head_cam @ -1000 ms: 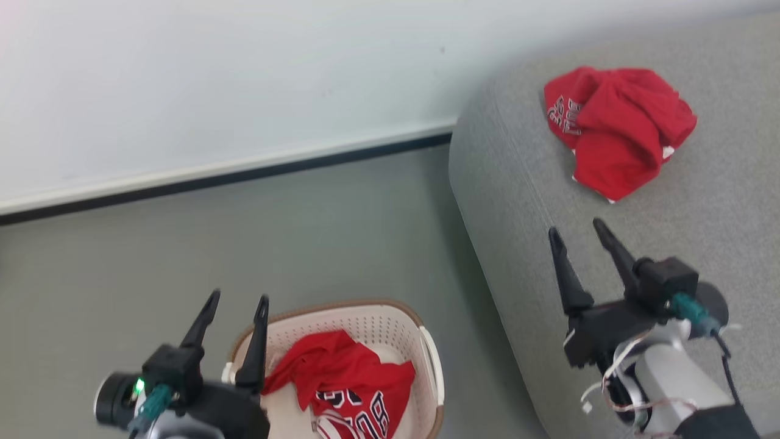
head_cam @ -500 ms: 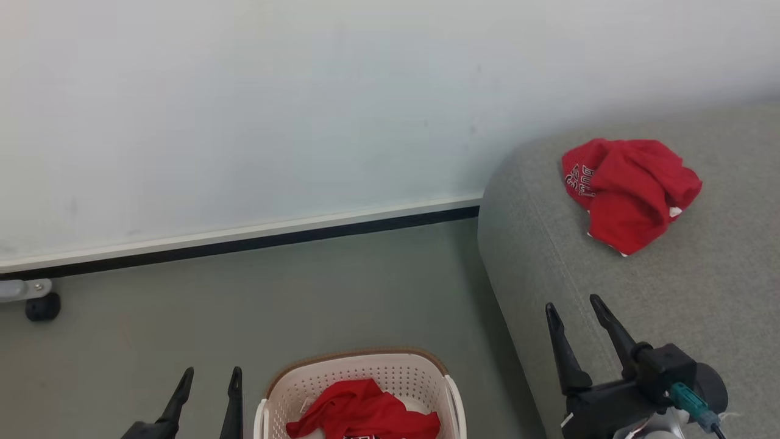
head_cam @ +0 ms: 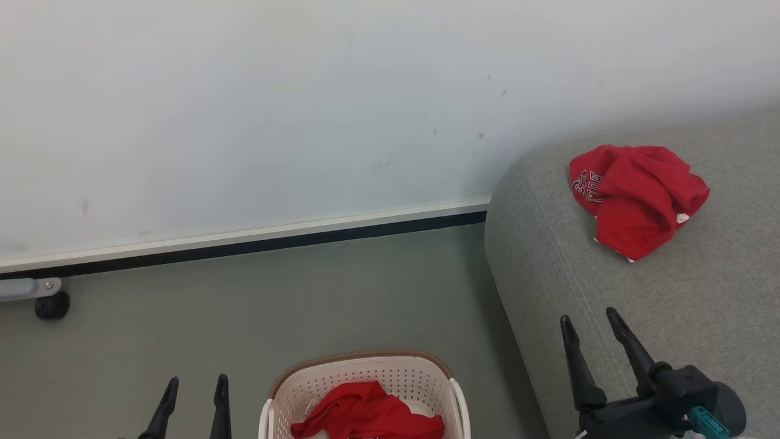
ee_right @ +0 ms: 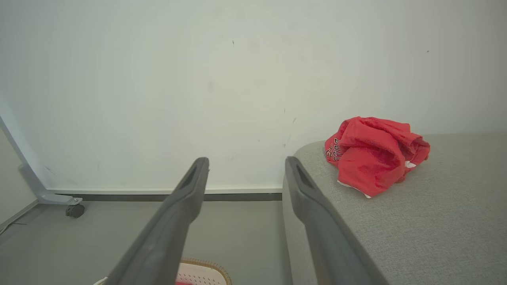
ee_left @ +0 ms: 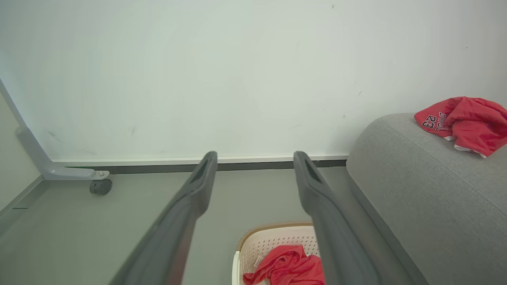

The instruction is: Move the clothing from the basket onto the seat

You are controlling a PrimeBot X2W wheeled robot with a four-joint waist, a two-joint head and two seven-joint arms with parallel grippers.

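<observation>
One crumpled red jersey (head_cam: 637, 195) lies on the grey seat (head_cam: 670, 305) near its rounded corner; it also shows as a red jersey (ee_left: 463, 122) in the left wrist view and a red jersey (ee_right: 374, 152) in the right wrist view. A second red jersey (head_cam: 365, 417) lies bunched in the cream basket (head_cam: 365, 366) on the floor at the bottom edge. My left gripper (head_cam: 195, 387) stands open and empty just left of the basket. My right gripper (head_cam: 588, 320) is open and empty above the seat's front edge, well short of the jersey.
A pale wall with a white and black skirting (head_cam: 244, 241) runs behind. A grey frame leg on a black castor (head_cam: 52, 305) stands at the far left on the grey floor (head_cam: 274, 299). The seat's side (ee_left: 396, 190) rises right of the basket.
The head view has tilted up, so the wall fills more of it and basket and grippers sit lower. Both grippers stay open and empty; the jerseys have not moved.
</observation>
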